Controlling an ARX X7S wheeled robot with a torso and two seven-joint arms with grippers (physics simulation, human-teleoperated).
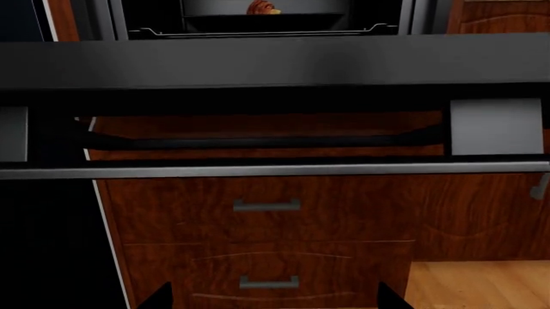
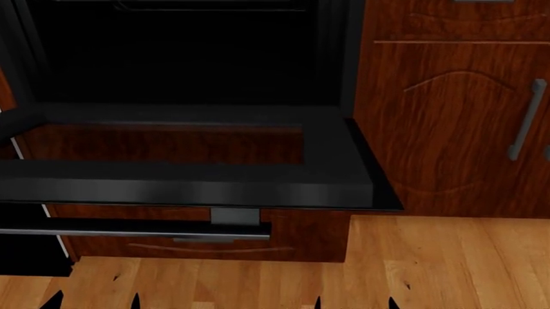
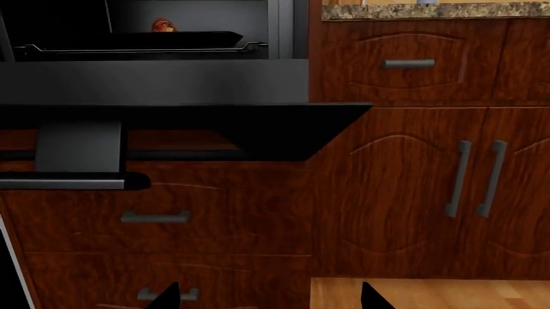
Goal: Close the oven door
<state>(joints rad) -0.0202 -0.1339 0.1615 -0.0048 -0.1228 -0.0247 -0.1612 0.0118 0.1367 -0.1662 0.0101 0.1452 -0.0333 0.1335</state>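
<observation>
Evidently the approach step is in hand: in the left wrist view the oven door [image 1: 275,61] lies folded down flat, seen edge-on, with its bar handle [image 1: 275,170] running across just beneath and a grey bracket [image 1: 496,127] at one end; the left gripper [image 1: 275,297] shows only two dark fingertips, spread apart and holding nothing, low before the wooden drawers [image 1: 266,212]. From the head, the door juts out level from the dark oven cavity [image 2: 189,58], its glass window [image 2: 163,143] showing the wood below, the handle under its front edge; tips at the frame's bottom edge suggest both arms sit low and short of it. In the right wrist view the right gripper [image 3: 270,296] likewise has its tips parted and empty, under the door's right corner, beside the cabinet doors [image 3: 429,187]. Next, I judge, a gripper must rise under the front edge or handle and push up and inward. No brand, label or writing is legible anywhere.
</observation>
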